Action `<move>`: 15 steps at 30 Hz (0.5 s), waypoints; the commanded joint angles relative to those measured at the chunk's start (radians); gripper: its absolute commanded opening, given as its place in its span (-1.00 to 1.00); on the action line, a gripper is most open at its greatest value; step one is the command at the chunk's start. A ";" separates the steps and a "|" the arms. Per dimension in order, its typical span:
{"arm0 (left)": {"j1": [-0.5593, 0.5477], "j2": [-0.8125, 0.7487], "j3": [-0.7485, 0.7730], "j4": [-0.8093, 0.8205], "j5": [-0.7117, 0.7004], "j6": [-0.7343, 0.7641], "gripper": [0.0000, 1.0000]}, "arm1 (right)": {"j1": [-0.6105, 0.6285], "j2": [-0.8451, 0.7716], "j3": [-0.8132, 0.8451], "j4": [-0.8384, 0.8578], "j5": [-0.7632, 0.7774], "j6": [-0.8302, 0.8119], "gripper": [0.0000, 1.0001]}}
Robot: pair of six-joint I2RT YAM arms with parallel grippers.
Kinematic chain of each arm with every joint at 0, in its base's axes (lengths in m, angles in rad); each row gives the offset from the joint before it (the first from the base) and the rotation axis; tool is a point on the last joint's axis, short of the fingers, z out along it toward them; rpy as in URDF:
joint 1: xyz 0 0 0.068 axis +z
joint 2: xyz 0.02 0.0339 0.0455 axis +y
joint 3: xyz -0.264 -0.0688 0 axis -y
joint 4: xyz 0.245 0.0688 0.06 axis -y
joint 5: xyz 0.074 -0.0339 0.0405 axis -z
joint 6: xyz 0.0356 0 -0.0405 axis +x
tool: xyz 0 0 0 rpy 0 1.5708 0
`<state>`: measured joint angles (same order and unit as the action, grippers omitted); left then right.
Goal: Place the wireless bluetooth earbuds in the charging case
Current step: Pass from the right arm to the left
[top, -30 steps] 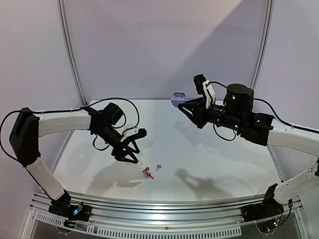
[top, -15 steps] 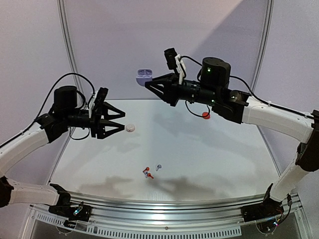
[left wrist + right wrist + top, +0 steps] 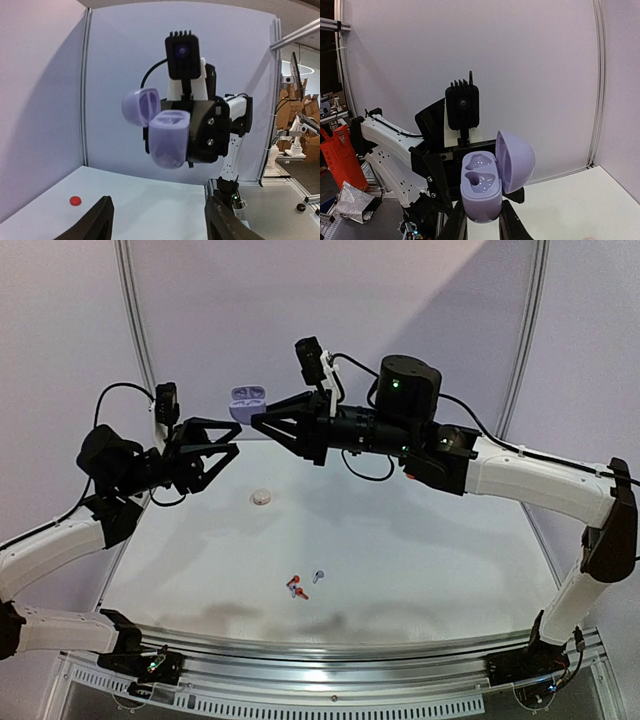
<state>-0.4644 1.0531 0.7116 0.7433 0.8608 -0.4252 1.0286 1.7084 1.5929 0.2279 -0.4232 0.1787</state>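
Overhead, the right pincer [image 3: 256, 420] is pinching the open lavender charging case [image 3: 247, 400] in mid-air, its lid flipped up. The left pincer [image 3: 234, 441] is hovering just beside it, spread and holding nothing. On the worktop [image 3: 450, 560], red-orange earbuds [image 3: 297, 587] and a pale earbud [image 3: 319, 574] are lying near the front edge, with a round white case [image 3: 261, 498] sitting farther back.

A lavender charging case [image 3: 481, 192] is gripped at its base between the fingers of the right tool [image 3: 481, 221], at 6 o'clock in the view. Its lid [image 3: 515, 162] is swung open toward 3 o'clock, and two moulded wells are exposed. Behind it, toward 11 o'clock, a black camera block [image 3: 462, 103] on the left arm [image 3: 385, 137] is faced. The white bench [image 3: 570, 200] is seen at 4 o'clock.
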 commanded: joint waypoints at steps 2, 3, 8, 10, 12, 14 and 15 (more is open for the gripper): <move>-0.021 -0.004 0.023 0.113 -0.043 -0.111 0.26 | 0.007 0.047 0.049 0.082 -0.064 0.051 -0.80; -0.020 -0.007 0.020 0.114 -0.051 -0.111 0.25 | 0.009 0.050 0.052 0.082 -0.063 0.051 -0.81; -0.031 -0.008 0.035 0.134 -0.064 -0.119 0.19 | 0.014 0.063 0.058 0.068 -0.061 0.035 -0.81; -0.033 -0.005 0.034 0.135 -0.063 -0.121 0.22 | 0.017 0.066 0.063 0.066 -0.061 0.034 -0.81; -0.039 0.002 0.036 0.155 -0.051 -0.117 0.23 | 0.017 0.073 0.065 0.061 -0.057 0.029 -0.81; -0.047 0.009 0.040 0.154 -0.044 -0.115 0.20 | 0.017 0.078 0.067 0.062 -0.058 0.027 -0.81; -0.049 0.011 0.043 0.153 -0.043 -0.116 0.17 | 0.016 0.080 0.070 0.062 -0.059 0.027 -0.81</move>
<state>-0.4904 1.0542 0.7238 0.8646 0.8097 -0.5335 1.0359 1.7615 1.6299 0.2783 -0.4713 0.2050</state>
